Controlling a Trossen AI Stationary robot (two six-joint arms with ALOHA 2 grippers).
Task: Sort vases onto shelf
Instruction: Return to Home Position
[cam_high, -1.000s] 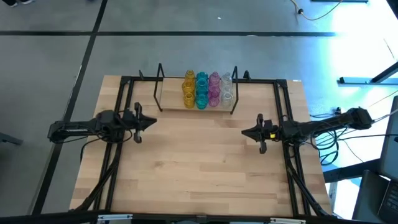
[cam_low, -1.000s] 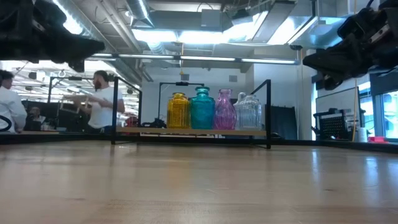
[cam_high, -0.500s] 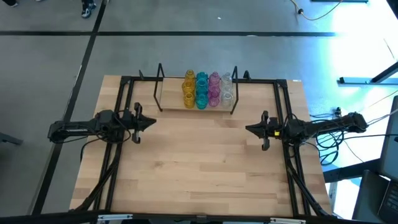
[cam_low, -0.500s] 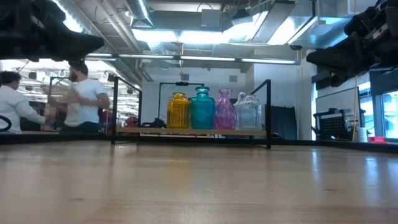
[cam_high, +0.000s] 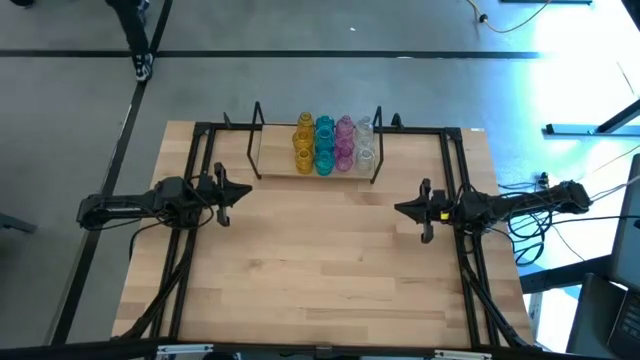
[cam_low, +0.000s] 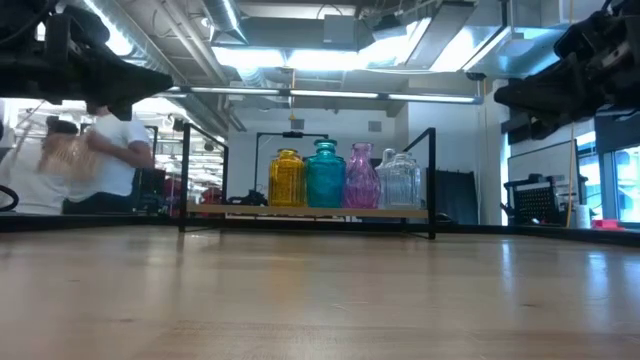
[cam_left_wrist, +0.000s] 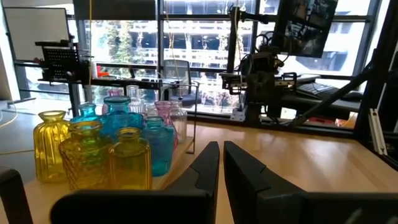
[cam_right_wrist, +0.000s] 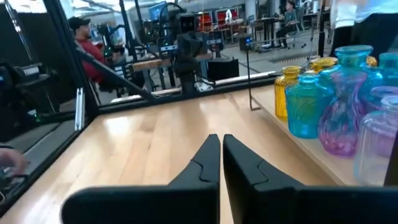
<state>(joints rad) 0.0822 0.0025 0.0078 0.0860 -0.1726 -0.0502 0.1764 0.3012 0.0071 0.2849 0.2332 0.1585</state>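
The vases stand in rows by colour on the shelf at the table's far edge: yellow, teal, pink and clear, several of each. In the low view they rest by their bases on the shelf's board, between its black wire ends. My left gripper hovers shut over the table's left side, pointing right, near the shelf's left end. My right gripper hovers shut over the right side, pointing left. Both wrist views show shut, bare fingers with the vases off to one side.
Black frame rails run along the tabletop's left and right sides under the arms. Bare wood lies between the grippers and toward the near edge. A person moves in the room behind the table.
My right gripper has drawn back a little toward the table's right edge, staying shut. The vases and the shelf have kept still. The person behind the table has walked toward the left.
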